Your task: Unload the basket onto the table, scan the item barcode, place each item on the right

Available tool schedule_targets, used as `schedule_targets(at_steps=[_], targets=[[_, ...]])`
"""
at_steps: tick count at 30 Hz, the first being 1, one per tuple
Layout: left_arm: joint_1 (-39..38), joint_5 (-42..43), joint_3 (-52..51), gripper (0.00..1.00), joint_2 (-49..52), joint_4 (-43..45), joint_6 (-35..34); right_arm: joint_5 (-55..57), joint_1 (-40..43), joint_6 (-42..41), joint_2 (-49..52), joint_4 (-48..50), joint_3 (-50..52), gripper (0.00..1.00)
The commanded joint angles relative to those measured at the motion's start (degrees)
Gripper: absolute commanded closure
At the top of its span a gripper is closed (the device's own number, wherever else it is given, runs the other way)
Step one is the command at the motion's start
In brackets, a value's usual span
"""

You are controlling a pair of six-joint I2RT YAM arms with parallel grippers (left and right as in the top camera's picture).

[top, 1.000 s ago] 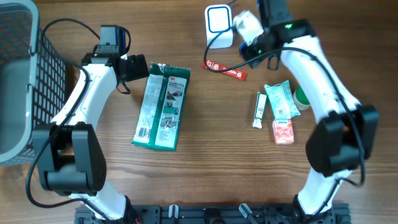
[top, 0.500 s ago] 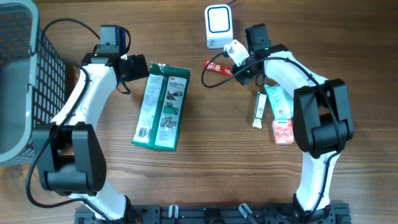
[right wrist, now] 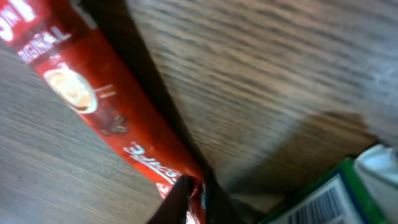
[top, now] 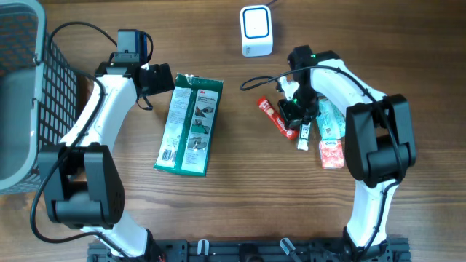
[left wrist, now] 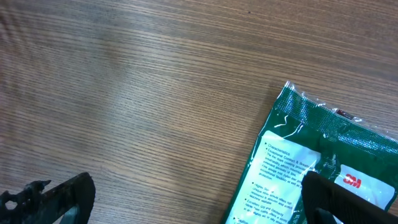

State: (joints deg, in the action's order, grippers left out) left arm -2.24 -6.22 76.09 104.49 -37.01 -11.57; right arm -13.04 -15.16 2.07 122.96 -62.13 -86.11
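On grained wooden table (top: 240, 204), right pincer (right wrist: 194, 196) seemingly clamps glossy red sachet (right wrist: 93, 106) — left pincer (left wrist: 193, 196) gapes.

- Scanner (top: 256, 30): one, white.
- Basket (top: 58, 73): one, dark mesh.
- Green pack (top: 191, 124): one.
- Red sachet (top: 275, 116): one.
- Teal pouch (top: 331, 127): one.
- White tube (top: 303, 136): one.
- Pink packet (top: 331, 154): one.
- That makes five loose items on the table.
- Arms: two, left (top: 109, 102) and right (top: 364, 87).

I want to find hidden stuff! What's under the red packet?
Under the red packet only the wooden table and a dark shadow show. The right gripper pinches one end, covering what lies below there.
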Motion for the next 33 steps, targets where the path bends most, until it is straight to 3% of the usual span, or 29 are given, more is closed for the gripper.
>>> schedule_targets(at_steps=[1,3,5,6,7,9,11,15,19,27,29,33], targets=[[0.2,-0.9,-0.1,0.00,0.6,0.2,0.9,0.9,-1.7,-4.7,-6.8,0.5,-1.0,0.71],[0.2,-1.0,-0.1,0.00,0.6,0.2,0.9,0.9,-1.8,-6.9,-11.4,1.4,-1.3,0.57],[0.2,-1.0,-0.1,0.00,0.6,0.2,0.9,0.9,-1.8,-10.1,-15.5,2.3,-1.3,0.52],[0.2,-1.0,-0.1,0.00,0.6,0.2,0.9,0.9,-1.8,-11.5,-16.3,2.8,-1.3,0.44],[0.2,-0.9,-0.1,0.00,0.6,0.2,0.9,0.0,-1.7,-12.8,-16.5,4.3,-1.2,0.30],[0.2,-0.9,-0.1,0.00,0.6,0.2,0.9,-5.7,-1.9,-12.5,-16.3,8.6,0.7,0.49],[0.2,-1.0,-0.1,0.00,0.6,0.2,0.9,-10.0,-2.7,-12.6,-16.3,14.6,4.7,0.94],[0.2,-1.0,-0.1,0.00,0.6,0.2,0.9,-9.6,-6.6,-17.8,-16.3,30.8,16.7,0.96],[0.2,-0.9,-0.1,0.00,0.6,0.2,0.9,1.5,-9.1,-26.7,-16.3,39.6,24.9,0.96],[0.2,-0.9,-0.1,0.00,0.6,0.2,0.9,10.0,-5.3,-29.1,-16.3,35.7,26.2,0.92],[0.2,-0.9,-0.1,0.00,0.6,0.2,0.9,12.0,-4.2,-29.0,-16.3,33.3,26.2,0.96],[0.2,-0.9,-0.1,0.00,0.6,0.2,0.9,10.5,-1.3,-28.9,-18.1,29.5,24.8,0.95]])
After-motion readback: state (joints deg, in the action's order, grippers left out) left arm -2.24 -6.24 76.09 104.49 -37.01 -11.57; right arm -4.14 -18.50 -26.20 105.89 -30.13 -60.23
